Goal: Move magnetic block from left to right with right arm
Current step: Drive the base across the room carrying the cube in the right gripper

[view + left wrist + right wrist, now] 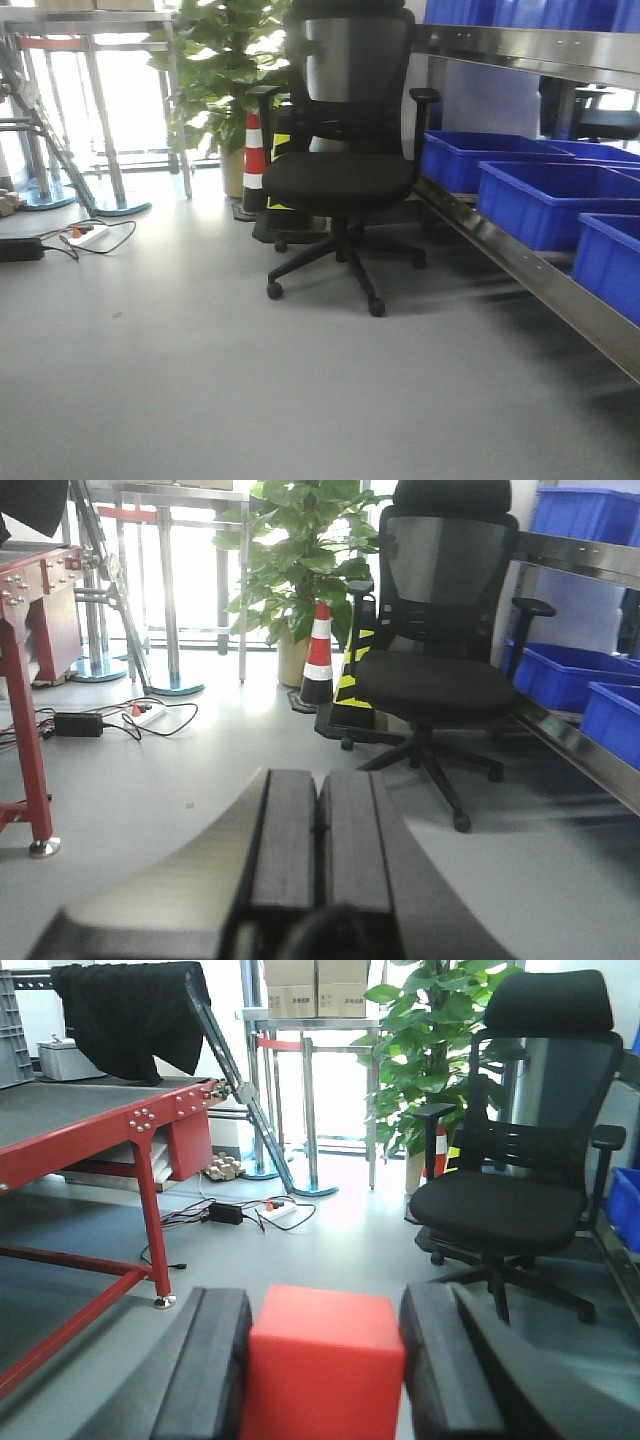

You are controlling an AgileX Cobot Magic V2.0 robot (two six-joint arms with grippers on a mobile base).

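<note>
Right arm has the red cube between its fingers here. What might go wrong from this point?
1. The right gripper holds the magnetic block only by two side faces, with nothing seen beneath it; it may slip during the carry.
2. No view shows where the block should land: the front view shows floor and an office chair, no set-down spot, so a bad placement may go unseen.

a workshop-like lab: steel rack (pixel 520 45), blue bins (pixel 535 205), red workbench (pixel 100 1135) (plus an office chair (pixel 345 180)).

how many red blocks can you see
1: the magnetic block, gripped in the right gripper, right wrist view. Others may be out of view.
</note>
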